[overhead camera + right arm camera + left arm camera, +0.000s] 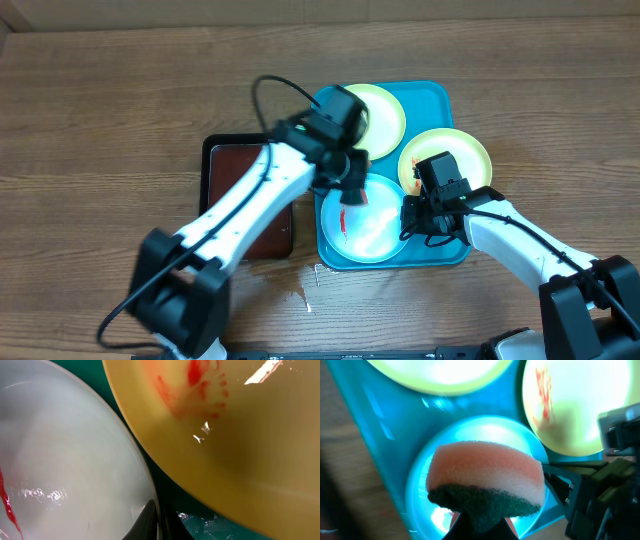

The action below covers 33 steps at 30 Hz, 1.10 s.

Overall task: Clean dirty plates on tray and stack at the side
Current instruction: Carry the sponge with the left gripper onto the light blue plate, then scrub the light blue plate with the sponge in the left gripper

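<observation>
sponge (485,477) hides blue plate (485,427) centre | right end effector (159,522) mostly cropped

**Overhead view:** Bright, even light from above. The arms cast soft shadows on the tabletop (100,120). A broad white glare patch covers the light blue plate (375,235). The left claw (352,190) is slightly motion-blurred.

**Left wrist view:** The yellow-green plates (570,405) are overexposed almost to white. The tray (385,425) carries pale glare streaks. The sponge (485,475) is close and soft in focus. The left edge is smeared.

**Right wrist view:** Dimmer, with a warm cast. Most things are in focus at close range. There are small hard glints on the yellow-green plate and rippled reflections on the light blue plate.
</observation>
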Tool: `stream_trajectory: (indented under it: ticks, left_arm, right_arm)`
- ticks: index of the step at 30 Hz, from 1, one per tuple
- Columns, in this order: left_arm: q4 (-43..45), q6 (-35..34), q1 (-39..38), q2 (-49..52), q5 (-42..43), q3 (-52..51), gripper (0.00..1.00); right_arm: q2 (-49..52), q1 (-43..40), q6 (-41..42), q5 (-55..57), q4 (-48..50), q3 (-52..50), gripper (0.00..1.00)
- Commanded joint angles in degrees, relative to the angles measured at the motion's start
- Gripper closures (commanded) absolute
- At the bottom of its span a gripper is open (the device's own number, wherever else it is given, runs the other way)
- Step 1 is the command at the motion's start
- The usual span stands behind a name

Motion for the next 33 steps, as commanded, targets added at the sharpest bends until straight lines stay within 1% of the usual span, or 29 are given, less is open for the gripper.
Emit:
stream_trajectory:
  ticks: [1, 6, 11, 15, 24, 29, 33]
  left_arm:
    - [0.66, -8.28, -1.07, 6.49, 0.26, 0.02, 0.96]
    - [2.51, -9.51, -1.53, 13.09, 3.28, 0.02, 0.96]
    - [1.77, -10.78, -0.70, 14.58, 3.21, 0.07, 0.96]
    - [-2.47, -10.78, 0.48, 14.56, -1.66, 0.70, 0.96]
    - [-7.43, -10.12, 1.33, 14.58, -7.89, 1.36, 0.96]
    - [-11.39, -7.67, 1.33, 14.58, -15.43, 2.34, 0.96]
    - [-9.57, -2.38, 0.76, 14.58, -12.28, 2.34, 0.96]
  right_arm:
    - [0.09, 0.15, 0.33, 1.33, 0.17, -0.33, 0.95]
    - [0.09, 0.15, 0.33, 1.31, 0.20, -0.33, 0.95]
    - [0.09, 0.15, 0.33, 1.31, 0.17, -0.33, 0.95]
    - [0.09, 0.15, 0.33, 1.29, 0.17, -0.33, 0.95]
    - [0.09, 0.15, 0.33, 1.07, 0.35, -0.33, 0.95]
    - [0.09, 0.15, 0.33, 1.09, 0.33, -0.33, 0.95]
    - [0.09, 0.15, 0.33, 1.11, 0.39, -0.33, 0.95]
